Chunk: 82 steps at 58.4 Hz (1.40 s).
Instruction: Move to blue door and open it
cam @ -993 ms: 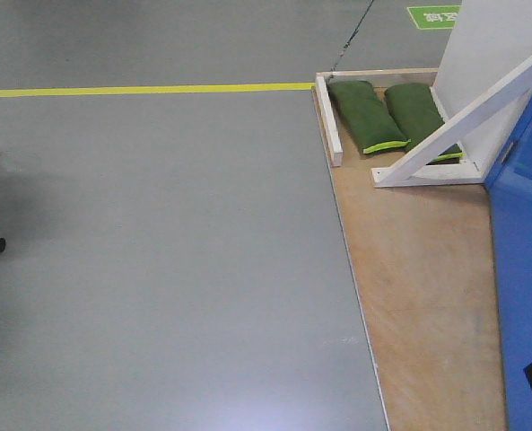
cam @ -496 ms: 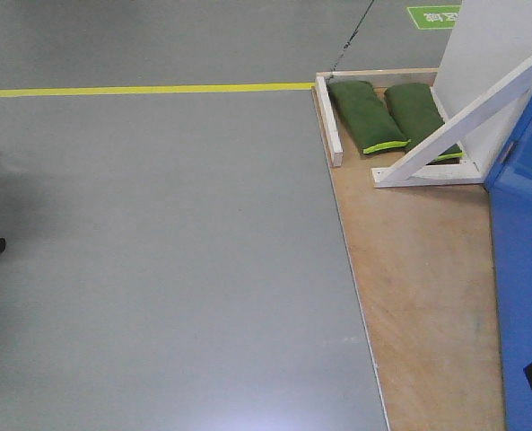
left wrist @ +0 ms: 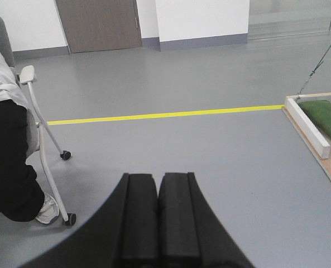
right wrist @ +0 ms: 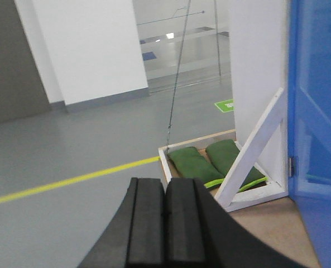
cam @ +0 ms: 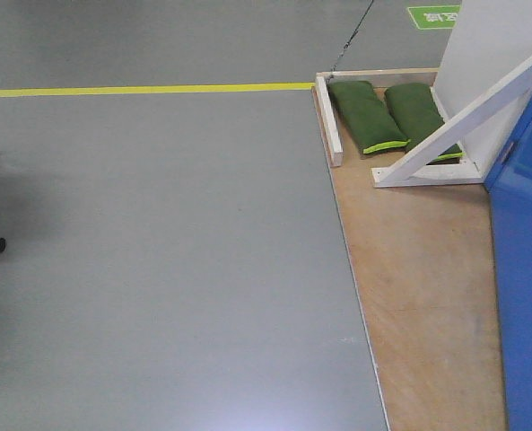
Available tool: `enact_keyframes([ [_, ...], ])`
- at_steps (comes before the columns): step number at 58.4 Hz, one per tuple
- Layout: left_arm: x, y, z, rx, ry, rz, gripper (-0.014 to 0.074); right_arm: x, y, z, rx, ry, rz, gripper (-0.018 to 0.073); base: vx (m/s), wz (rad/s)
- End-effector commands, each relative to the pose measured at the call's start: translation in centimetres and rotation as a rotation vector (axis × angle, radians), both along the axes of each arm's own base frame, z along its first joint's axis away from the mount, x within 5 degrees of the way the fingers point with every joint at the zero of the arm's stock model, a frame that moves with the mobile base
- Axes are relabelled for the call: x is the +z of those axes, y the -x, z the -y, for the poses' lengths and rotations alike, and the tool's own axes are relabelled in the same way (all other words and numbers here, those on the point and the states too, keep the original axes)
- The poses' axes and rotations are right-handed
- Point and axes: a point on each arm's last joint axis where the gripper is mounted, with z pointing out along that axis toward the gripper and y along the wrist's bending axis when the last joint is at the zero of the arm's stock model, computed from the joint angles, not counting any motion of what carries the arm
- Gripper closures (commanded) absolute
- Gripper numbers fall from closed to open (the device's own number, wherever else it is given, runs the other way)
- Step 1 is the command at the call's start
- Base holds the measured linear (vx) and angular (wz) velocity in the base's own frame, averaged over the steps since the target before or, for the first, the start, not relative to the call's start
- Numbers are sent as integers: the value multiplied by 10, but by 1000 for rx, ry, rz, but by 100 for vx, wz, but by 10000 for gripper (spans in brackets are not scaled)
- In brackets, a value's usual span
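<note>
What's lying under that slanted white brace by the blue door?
Two green bags lie side by side on the wooden platform. The brace crosses over the right one, hiding part of it. Nothing else shows beneath.

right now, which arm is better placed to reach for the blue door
Probably right. Its wrist view has the blue door filling the right edge, beside the white brace. The left wrist view shows floor and a chair, no door.
</note>
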Motion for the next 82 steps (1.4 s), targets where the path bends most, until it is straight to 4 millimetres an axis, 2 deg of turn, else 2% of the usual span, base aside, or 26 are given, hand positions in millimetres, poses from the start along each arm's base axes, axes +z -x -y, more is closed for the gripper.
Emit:
enact_keyframes([
  [1,7,-1,1,-9,0,97,526,39,-4,6,-89,-136,136,557,0,0],
  [13,7,-1,1,-9,0,97,526,83,-20,28,-303,-507,261,557,0,0],
  [24,7,-1,1,-9,0,97,526,106,-39,61,-492,-874,391,557,0,0],
  [32,7,-1,1,-9,0,97,526,124,-47,89,-619,-1048,525,557,0,0],
  [44,7,-1,1,-9,0,97,526,157,-51,123,-734,-1142,722,557,0,0],
  [54,7,-1,1,-9,0,97,526,173,-50,154,-865,-1187,884,557,0,0],
  [60,7,-1,1,-9,0,97,526,182,-48,170,-943,-1157,956,557,0,0],
  [67,7,-1,1,-9,0,97,526,187,-56,189,-1002,-1134,980,557,0,0],
  [82,7,-1,1,-9,0,97,526,205,-78,216,-988,-1128,990,557,0,0],
])
